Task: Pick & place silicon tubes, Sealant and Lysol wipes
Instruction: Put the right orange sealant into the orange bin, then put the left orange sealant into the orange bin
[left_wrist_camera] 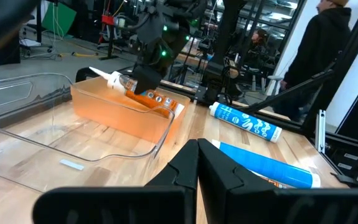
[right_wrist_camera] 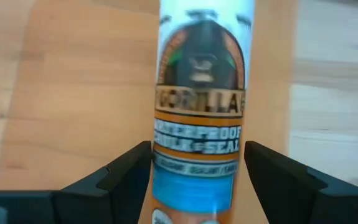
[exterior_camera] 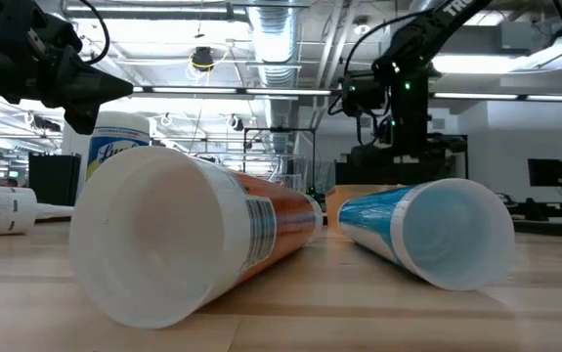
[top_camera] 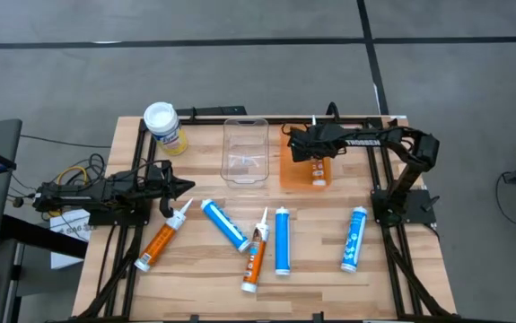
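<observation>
Right gripper (top_camera: 316,160) sits over the orange bin (top_camera: 290,175), fingers spread either side of an orange tube (right_wrist_camera: 198,118) lying in it. Left gripper (top_camera: 184,187) is pinched shut, empty. Lysol wipes (top_camera: 165,127) stand at the table's back-left corner.

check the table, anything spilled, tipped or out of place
Nothing spilled or damaged. Five caulk tubes lie loose at mixed angles on the table, an orange one crossing toward a blue one. The Lysol wipes stand upright by the clear bin.
</observation>
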`<state>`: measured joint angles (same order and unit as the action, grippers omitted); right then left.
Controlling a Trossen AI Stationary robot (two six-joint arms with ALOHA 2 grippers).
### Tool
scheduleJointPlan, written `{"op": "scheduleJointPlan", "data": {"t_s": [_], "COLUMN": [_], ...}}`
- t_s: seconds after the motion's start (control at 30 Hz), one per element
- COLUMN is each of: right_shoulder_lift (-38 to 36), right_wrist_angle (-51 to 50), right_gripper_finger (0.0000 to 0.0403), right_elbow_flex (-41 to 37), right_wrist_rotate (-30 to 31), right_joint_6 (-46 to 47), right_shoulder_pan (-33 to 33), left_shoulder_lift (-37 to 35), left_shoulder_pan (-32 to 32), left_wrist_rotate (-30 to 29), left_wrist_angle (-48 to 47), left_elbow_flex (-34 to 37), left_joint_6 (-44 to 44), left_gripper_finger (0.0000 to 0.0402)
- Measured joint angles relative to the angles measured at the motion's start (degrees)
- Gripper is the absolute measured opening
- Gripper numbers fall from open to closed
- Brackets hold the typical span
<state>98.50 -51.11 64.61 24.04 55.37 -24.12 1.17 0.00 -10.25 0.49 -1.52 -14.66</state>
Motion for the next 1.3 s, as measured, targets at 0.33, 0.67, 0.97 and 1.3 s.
{"op": "scheduleJointPlan", "data": {"t_s": [0.33, 0.67, 0.97, 1.3], "right_shoulder_lift": [-0.02, -10.81, -33.98, -58.66], "right_wrist_angle": [-17.56, -16.67, 2.62, 26.06], "right_gripper_finger": [0.0235, 0.022, 0.0182, 0.0134], "right_elbow_flex": [15.48, 17.34, -1.06, -30.42], "right_wrist_rotate": [0.12, 1.83, 1.47, 1.94], "right_joint_6": [-9.24, -22.14, -27.42, -21.1], "right_shoulder_pan": [4.51, 12.58, 20.86, 31.61], "left_shoulder_lift": [0.0, 0.02, 0.1, 9.38], "left_shoulder_pan": [0.01, -0.01, 0.0, -0.01], "left_wrist_rotate": [0.14, 1.46, 3.0, 3.12], "left_wrist_angle": [0.07, 0.83, -16.15, -18.56], "left_elbow_flex": [0.0, -1.31, -10.92, -19.93], "left_joint_6": [-0.04, 0.04, 0.1, -0.04], "left_gripper_finger": [0.0, 0.0, 0.0, 0.0]}}
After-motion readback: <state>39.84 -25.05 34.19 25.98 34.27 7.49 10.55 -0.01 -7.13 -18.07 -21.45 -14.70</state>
